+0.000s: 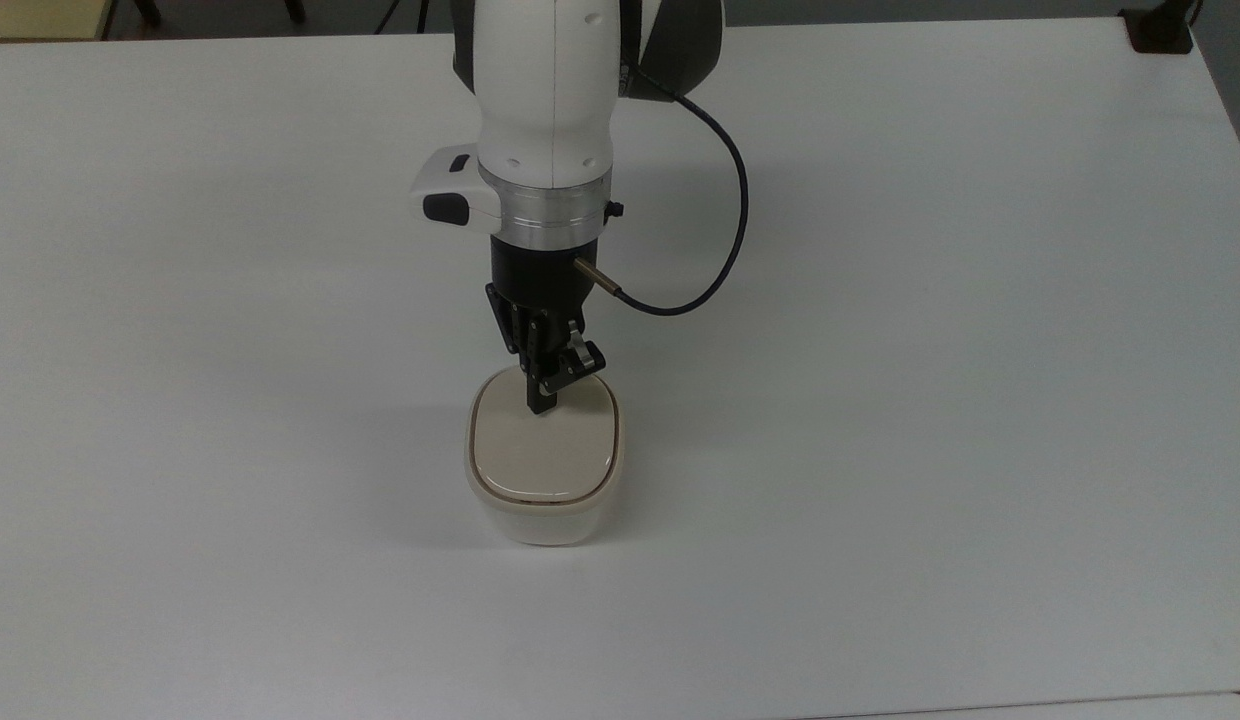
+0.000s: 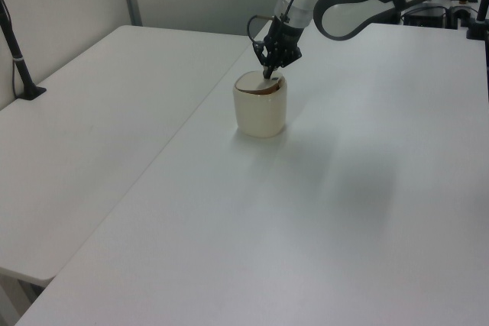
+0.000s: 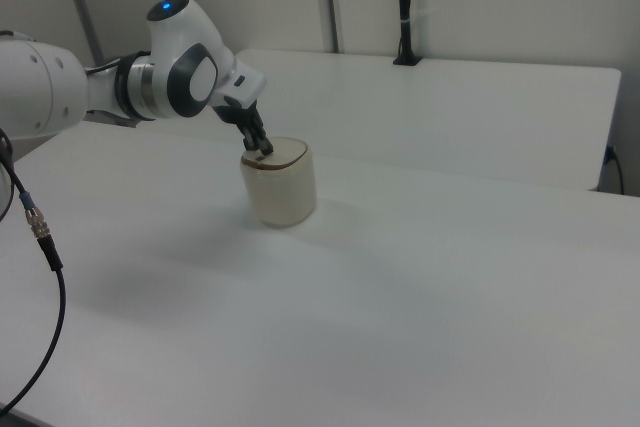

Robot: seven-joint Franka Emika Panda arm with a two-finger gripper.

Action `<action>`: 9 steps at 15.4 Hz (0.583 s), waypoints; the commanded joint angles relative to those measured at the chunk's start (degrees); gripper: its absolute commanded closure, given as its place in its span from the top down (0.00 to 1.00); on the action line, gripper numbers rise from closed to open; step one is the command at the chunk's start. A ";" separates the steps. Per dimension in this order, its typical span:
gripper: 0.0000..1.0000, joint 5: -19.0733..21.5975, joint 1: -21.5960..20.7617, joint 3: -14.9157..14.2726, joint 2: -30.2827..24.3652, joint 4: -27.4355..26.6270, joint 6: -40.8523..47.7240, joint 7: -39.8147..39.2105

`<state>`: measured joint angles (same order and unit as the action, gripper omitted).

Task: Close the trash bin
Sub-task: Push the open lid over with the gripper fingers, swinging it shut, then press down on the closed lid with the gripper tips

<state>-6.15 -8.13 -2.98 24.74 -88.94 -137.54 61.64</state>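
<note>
The trash bin [image 1: 543, 490] stands on the white desk [image 1: 930, 350], a little below the middle of the top view and well apart from every edge. It is a small cream-white bin with a rounded-square body. Its beige lid [image 1: 543, 445] lies almost flat on the rim. In the left view the lid [image 2: 254, 83] is a little tilted, and a thin dark gap shows under it on the left view's right side. In the right view a thin dark line runs under the lid's edge [image 3: 285, 160] on the near side.

The gripper [image 1: 541, 405] comes down from the far side of the top view and points at the lid. Its black fingers stand close together, with no gap to see between them, and they hold nothing. The tip touches the far part of the lid, near the lid's far edge. In the left view the gripper [image 2: 269, 75] meets the lid on the far side of the bin [image 2: 260, 108]. In the right view the gripper [image 3: 264, 150] rests on the lid at the right view's left side of the bin [image 3: 280, 187].

The white arm [image 1: 548, 90] reaches over the desk from the far edge of the top view. A black cable [image 1: 725, 240] bends in a loop on the top view's right side of the wrist.
</note>
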 commanded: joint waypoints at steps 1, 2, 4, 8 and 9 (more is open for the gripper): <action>0.00 -0.44 -0.57 0.43 -2.15 -3.52 0.96 -1.35; 0.00 -0.44 -0.65 0.43 -2.06 -3.87 0.96 -1.35; 0.00 -0.53 -0.57 1.13 -1.80 -3.96 0.87 -1.18; 0.00 -1.05 -0.74 1.31 -0.74 -3.97 0.52 -1.09; 0.00 -1.58 -0.74 1.40 -0.13 -4.14 0.52 -1.00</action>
<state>-6.38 -8.49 -2.14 24.66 -90.33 -137.55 61.09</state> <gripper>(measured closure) 0.991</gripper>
